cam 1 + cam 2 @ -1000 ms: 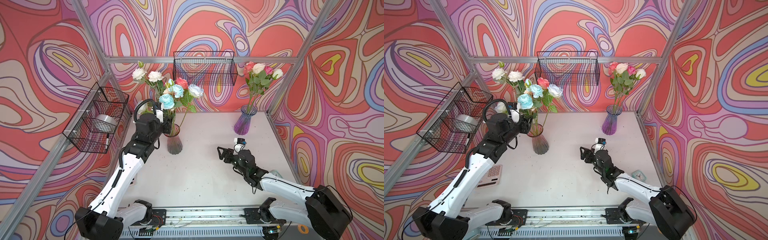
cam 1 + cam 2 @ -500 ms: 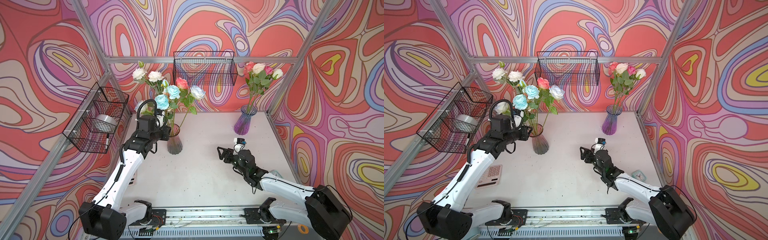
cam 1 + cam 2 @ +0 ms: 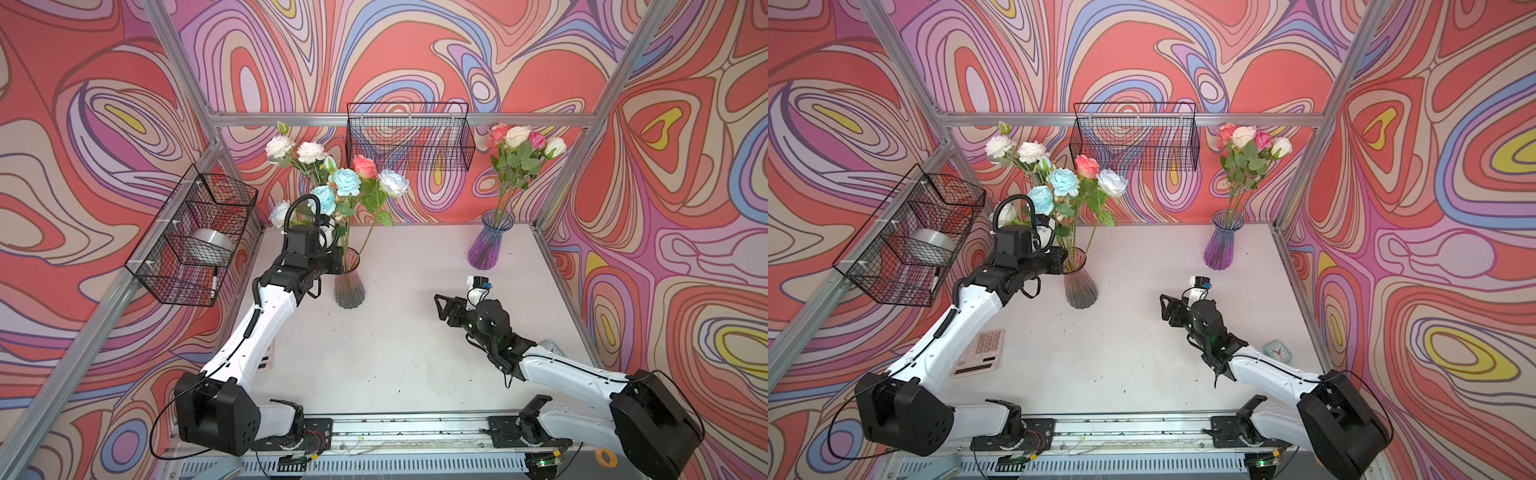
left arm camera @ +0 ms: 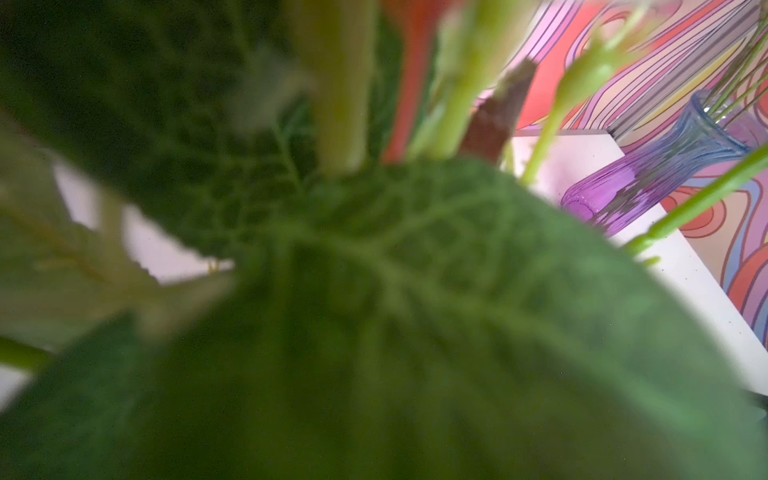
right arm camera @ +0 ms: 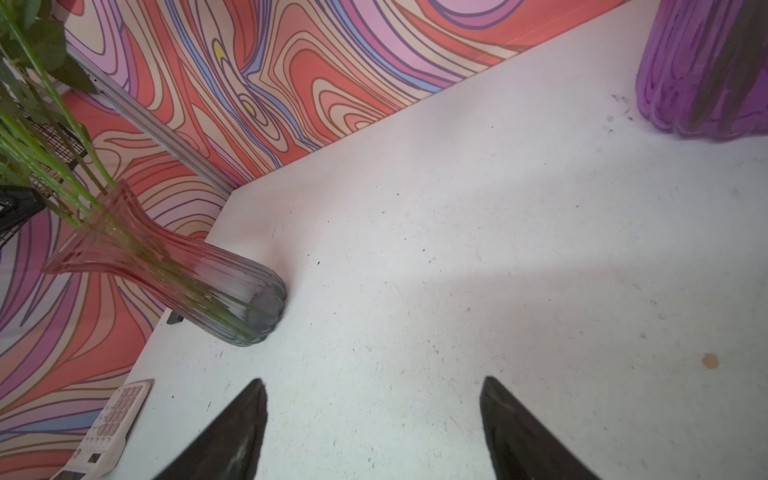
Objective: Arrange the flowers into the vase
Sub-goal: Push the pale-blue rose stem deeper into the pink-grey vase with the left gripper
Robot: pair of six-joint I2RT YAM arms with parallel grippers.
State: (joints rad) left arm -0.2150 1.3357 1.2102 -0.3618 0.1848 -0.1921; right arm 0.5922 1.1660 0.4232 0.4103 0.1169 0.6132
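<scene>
Well, the left hand [image 3: 337,262] is pushed in among the flowers [image 3: 345,185], just above the rim of the grey vase [image 3: 349,289]. That vase stands upright toward the back left of the bench [image 3: 395,357]. The hand is clenched, but blurred leaves and stems fill its wrist view, so I cannot tell whether a stem is caught in it. The flowers are pale blue, white and coral. Their stems go down into the grey vase and fan out above it, with one white bloom leaning off to the right.

Over on the right, the right hand [image 3: 439,307] sits low over bare bench, pointing toward the grey vase but well apart from it. It is released, its fingers [image 5: 245,419] spread wide with nothing between them.

Behind it, in the back right corner, a purple vase [image 3: 484,249] stands upright with its own bunch [image 3: 519,145] of pink, white and coral blooms.

A calculator [image 3: 982,349] lies by the left arm, and a small clock [image 3: 1278,351] lies beside the right arm. Two baskets hang on the walls, the back one [image 3: 409,137] and the left one [image 3: 195,232], and a tape roll [image 3: 210,243] sits in the left one.
</scene>
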